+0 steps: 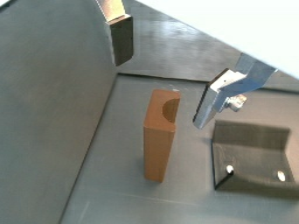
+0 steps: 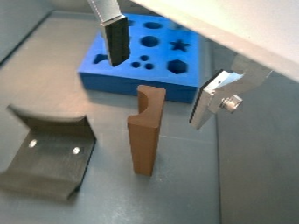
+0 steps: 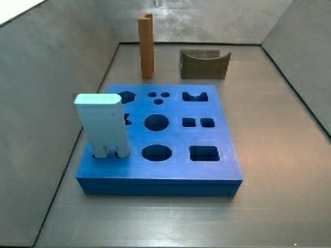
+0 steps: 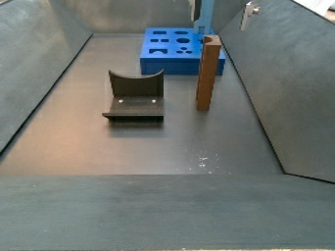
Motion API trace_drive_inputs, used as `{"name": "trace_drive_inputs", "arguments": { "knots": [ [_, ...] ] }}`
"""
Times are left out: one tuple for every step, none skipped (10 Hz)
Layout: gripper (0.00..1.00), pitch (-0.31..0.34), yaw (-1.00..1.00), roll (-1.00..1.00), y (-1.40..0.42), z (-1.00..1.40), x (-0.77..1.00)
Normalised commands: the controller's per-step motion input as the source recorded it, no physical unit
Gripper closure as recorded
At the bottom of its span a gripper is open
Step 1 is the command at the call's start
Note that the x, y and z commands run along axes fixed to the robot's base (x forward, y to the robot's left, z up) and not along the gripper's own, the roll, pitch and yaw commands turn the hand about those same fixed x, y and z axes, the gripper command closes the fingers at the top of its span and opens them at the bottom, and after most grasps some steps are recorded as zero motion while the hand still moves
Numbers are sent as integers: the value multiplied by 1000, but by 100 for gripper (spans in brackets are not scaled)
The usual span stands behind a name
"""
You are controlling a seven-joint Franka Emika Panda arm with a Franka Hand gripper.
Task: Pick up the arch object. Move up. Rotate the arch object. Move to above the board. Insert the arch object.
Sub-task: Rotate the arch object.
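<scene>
The arch object (image 1: 159, 136) is a tall orange-brown block with a curved notch at its top, standing upright on the grey floor in both wrist views (image 2: 143, 131). My gripper (image 1: 163, 87) is open and hangs above it, with one finger on each side and neither touching. In a side view the arch object (image 4: 207, 71) stands beside the blue board (image 4: 170, 54), with the gripper (image 4: 222, 15) at the top edge. The board (image 3: 162, 136) has round, square and notched holes. It also shows in a wrist view (image 2: 140, 57).
A pale blue post (image 3: 100, 126) stands on the board's near left corner. The dark fixture (image 4: 133, 96) sits on the floor beside the arch object and shows in both wrist views (image 1: 251, 157) (image 2: 47, 162). Grey walls (image 1: 52, 96) enclose the floor.
</scene>
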Motion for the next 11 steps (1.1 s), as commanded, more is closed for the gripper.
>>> {"name": "trace_drive_inputs", "arguments": {
  "knots": [
    [0,9,-1000,-16,18,-29,29],
    [0,9,-1000,-17,18,-29,29],
    [0,10,-1000,-19,18,-29,30],
    [0,11,-1000,-20,18,-28,30],
    [0,12,-1000,-22,18,-28,30],
    [0,13,-1000,-25,18,-28,30],
    [0,15,-1000,-29,18,-28,30],
    [0,17,-1000,-33,18,-27,30],
    [0,21,-1000,-41,18,-27,30],
    [0,26,-1000,-49,18,-27,30],
    [0,30,-937,-58,18,-26,30]
  ]
}}
